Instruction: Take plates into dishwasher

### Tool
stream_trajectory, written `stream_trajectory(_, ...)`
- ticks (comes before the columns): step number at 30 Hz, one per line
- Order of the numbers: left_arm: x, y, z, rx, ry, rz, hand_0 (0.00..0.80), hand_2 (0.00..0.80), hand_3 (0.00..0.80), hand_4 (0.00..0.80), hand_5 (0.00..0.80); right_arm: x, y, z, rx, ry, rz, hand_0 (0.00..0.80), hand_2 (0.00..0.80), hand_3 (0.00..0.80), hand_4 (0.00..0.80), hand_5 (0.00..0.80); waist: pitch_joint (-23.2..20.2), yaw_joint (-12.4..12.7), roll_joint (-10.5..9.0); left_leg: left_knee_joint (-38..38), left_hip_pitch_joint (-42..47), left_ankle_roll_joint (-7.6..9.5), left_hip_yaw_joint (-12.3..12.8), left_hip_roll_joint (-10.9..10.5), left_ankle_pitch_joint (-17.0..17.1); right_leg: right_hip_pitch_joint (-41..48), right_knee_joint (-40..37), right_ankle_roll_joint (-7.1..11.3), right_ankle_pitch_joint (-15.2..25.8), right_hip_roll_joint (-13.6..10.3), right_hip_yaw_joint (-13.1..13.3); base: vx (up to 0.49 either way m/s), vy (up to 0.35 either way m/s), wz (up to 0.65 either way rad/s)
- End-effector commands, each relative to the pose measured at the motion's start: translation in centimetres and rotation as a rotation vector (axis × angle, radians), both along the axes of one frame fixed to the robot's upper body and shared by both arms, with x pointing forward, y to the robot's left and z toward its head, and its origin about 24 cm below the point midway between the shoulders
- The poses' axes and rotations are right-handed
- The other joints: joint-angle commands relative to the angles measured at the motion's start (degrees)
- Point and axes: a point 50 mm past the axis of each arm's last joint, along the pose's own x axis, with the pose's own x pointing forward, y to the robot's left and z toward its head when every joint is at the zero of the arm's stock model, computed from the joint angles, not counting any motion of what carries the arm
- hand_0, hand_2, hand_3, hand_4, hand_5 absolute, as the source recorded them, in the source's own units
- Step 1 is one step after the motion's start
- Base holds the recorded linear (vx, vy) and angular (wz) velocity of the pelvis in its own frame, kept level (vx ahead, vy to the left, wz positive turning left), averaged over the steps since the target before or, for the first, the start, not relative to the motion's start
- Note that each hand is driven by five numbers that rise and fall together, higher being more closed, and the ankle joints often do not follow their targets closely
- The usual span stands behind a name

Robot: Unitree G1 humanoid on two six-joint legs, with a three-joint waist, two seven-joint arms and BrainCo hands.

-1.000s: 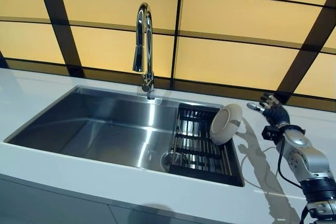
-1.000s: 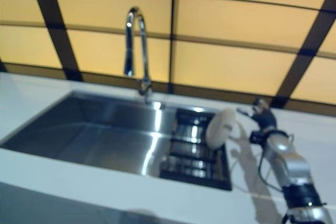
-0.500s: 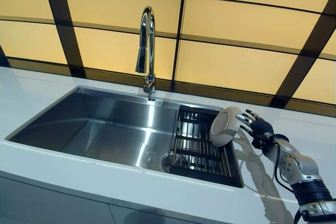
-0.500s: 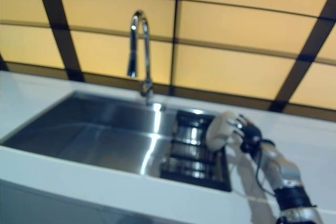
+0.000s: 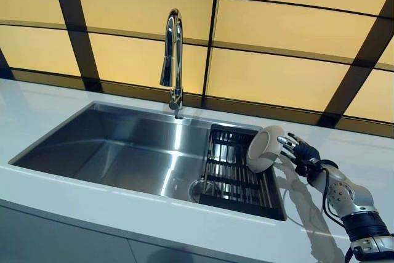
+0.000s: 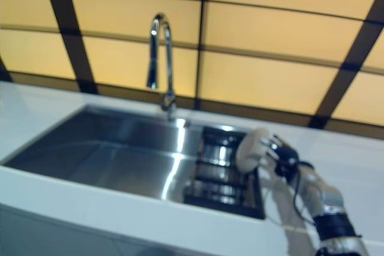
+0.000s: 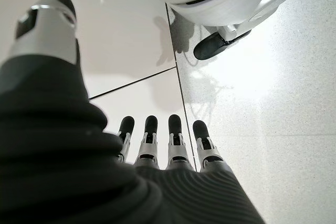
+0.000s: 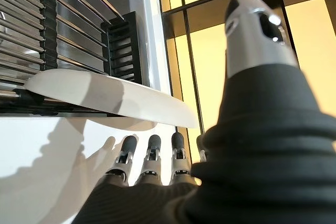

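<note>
Over the last second the right robot hand point(image 5: 300, 150) has come down and in from the right to the plate point(image 5: 265, 148), which stands on edge at the right rim of the rack point(image 5: 231, 170) in the sink point(image 5: 123, 152). Fingers straight and spread beside the plate's back, thumb apart; nothing gripped yet. Plate itself unmoved. Left robot hand point(image 7: 163, 145) hangs open over the floor, holding nothing. Judgement: reach finished, grasp pending
</note>
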Motion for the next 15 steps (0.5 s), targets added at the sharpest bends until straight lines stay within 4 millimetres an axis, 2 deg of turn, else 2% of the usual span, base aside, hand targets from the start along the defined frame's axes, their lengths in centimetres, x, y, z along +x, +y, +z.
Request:
stream_trajectory(1,2.2,-0.1,0.4,0.005,-0.051,-0.023,0.0,0.0,0.0,0.0,0.0,1.5,-0.2,3.4,0.043,-0.12,-0.03,0.0,0.0,0.0,0.0,0.0,0.72,3.22,1.27,0.67,4.69,-1.81,1.18,3.08,-3.89,-1.58,0.08,-0.37,3.1,0.27,-1.07,0.0,0.0,0.0)
stream_trajectory(9,2.2,-0.2,0.4,0.004,-0.052,-0.032,0.0,0.0,0.0,0.0,0.0,1.4,-1.3,3.3,0.063,-0.095,-0.074,0.0,0.0,0.0,0.0,0.0,0.81,3.45,1.3,0.73,4.69,-1.86,1.03,2.95,-3.94,-1.29,0.08,-0.44,2.95,0.25,-1.11,0.0,0.0,0.0)
stream_trajectory(15,2.3,-0.2,0.4,0.003,-0.051,-0.044,0.0,0.0,0.0,0.0,0.0,1.6,-1.2,2.9,0.096,-0.055,-0.049,0.0,0.0,0.0,0.0,0.0,0.83,3.75,1.3,0.67,4.79,-1.82,0.92,2.88,-3.93,-1.05,0.08,-0.53,2.84,0.3,-1.23,0.0,0.0,0.0)
